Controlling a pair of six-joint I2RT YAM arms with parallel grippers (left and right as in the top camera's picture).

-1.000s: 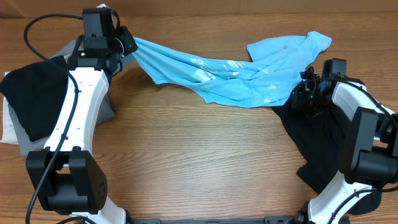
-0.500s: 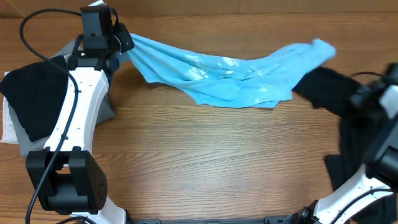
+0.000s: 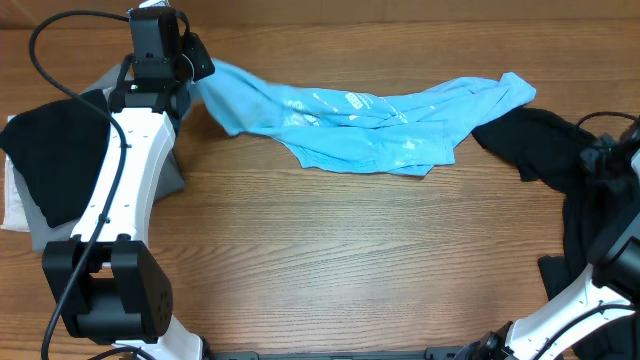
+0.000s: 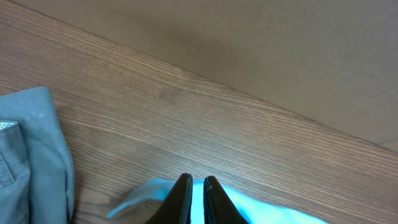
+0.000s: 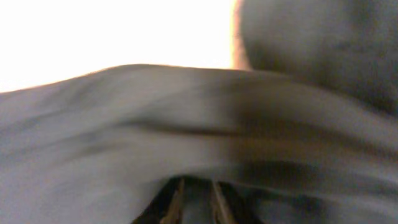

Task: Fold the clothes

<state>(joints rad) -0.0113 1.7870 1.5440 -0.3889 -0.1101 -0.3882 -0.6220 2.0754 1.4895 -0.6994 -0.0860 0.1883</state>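
Observation:
The sky-blue T-shirt point(image 3: 370, 125) with white lettering lies stretched and crumpled across the far side of the table. My left gripper point(image 3: 200, 68) is shut on its left end; in the left wrist view the fingertips point(image 4: 198, 184) pinch blue fabric point(image 4: 261, 211). A black garment point(image 3: 530, 145) lies at the right, drawn toward my right gripper point(image 3: 603, 158) at the table's right edge. The right wrist view is blurred and filled with dark fabric point(image 5: 186, 124); the fingertips point(image 5: 196, 186) are slightly apart, opening.
A second black garment point(image 3: 50, 150) lies on a grey one point(image 3: 170, 170) at the left, with a white one point(image 3: 12, 205) under them at the edge. The grey garment also shows in the left wrist view point(image 4: 31, 162). The wooden table point(image 3: 330, 260) spreads in front.
My right arm has swung out to the right edge, pulling the black garment away from the blue T-shirt. The T-shirt's right end has dropped back on the table. The left gripper barely moved.

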